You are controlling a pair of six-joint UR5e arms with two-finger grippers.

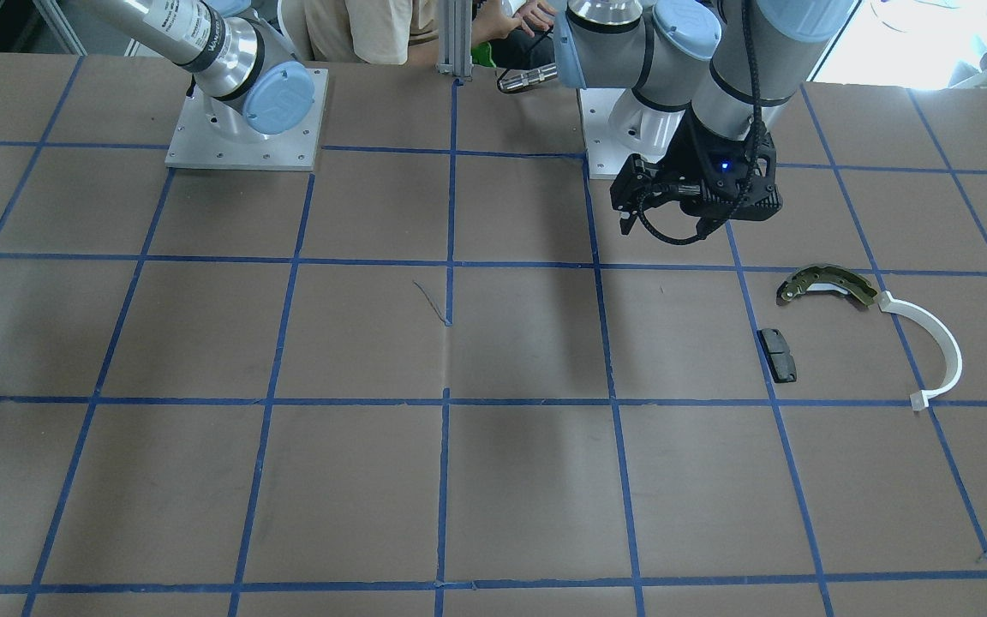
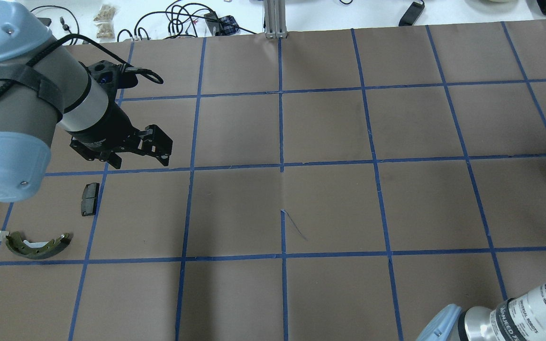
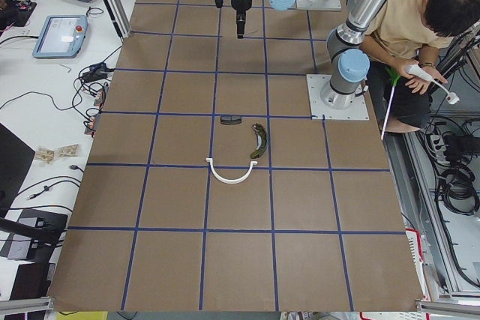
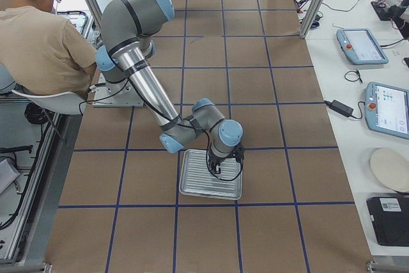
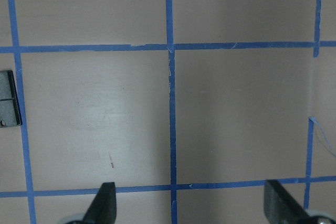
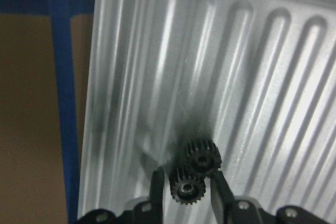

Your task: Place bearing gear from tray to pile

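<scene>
In the shallow ribbed silver metal tray (image 6: 273, 77), near the middle: the small dark toothed bearing gear (image 6: 202, 157), two toothed wheels showing, one above the other; open ribbed floor around it, rim and blue tape line just past one side wall; right gripper (image 6: 187, 190) low over it, fingers (image 6: 157, 184) narrow, flanking the lower wheel with slim gaps, contact hard to make out.

Well apart, at the other end of the brown blue-taped tabletop (image 1: 528, 343): the pile (image 1: 810, 278); curved olive-brass metal shoe (image 1: 840, 283), white plastic half-ring (image 1: 943, 351) just beside its end, small dark grey rectangular pad (image 1: 777, 354) lying separate; bare squares all around.

Left gripper (image 5: 190, 198) hovering near the pad, fingers wide, nothing between them.

In the overhead view, half-ring mostly hidden behind the left arm; in the front-facing view, tray cut to a corner at the frame edge.
</scene>
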